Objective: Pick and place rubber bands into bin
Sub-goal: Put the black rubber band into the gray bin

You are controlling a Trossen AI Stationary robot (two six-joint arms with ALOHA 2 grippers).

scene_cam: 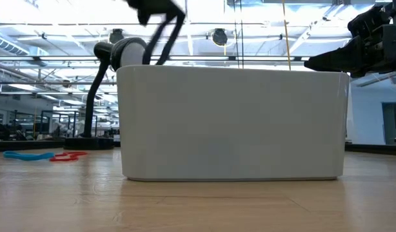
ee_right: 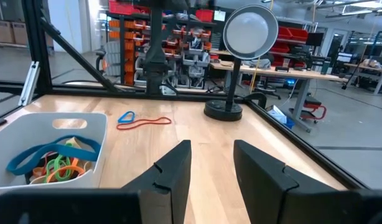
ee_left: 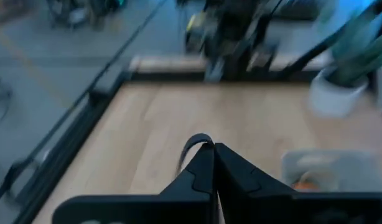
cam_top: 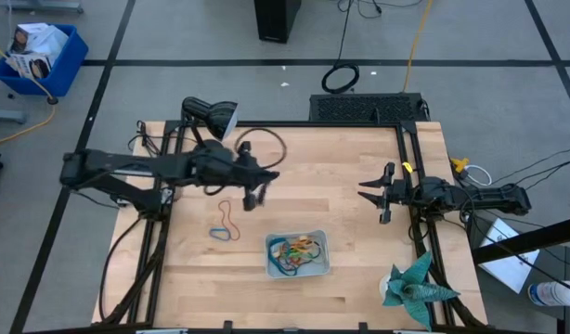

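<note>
My left gripper (cam_top: 264, 183) is up over the table's middle, left of the bin, shut on a black rubber band (scene_cam: 167, 35). The bin (cam_top: 298, 254), a pale shallow tray near the front, holds several coloured bands (ee_right: 51, 163). A blue band (cam_top: 220, 234) and a red band (cam_top: 227, 215) lie flat on the wood to the bin's left. My right gripper (ee_right: 213, 162) waits open at the table's right side, level, with nothing between its fingers. My left gripper pinches the black band between its two fingertips, and a short dark loop (ee_left: 194, 145) sticks out just past them. The fingers slant forward and down. The rest of the band hangs slack below the gripper, clear of the table (scene_cam: 160, 48).
A black desk lamp (cam_top: 211, 113) stands at the far left of the table. A potted plant (cam_top: 415, 288) sits at the near right corner. Black frame rails (cam_top: 146, 250) run along both sides. Bare wood lies between the bin and the right arm.
</note>
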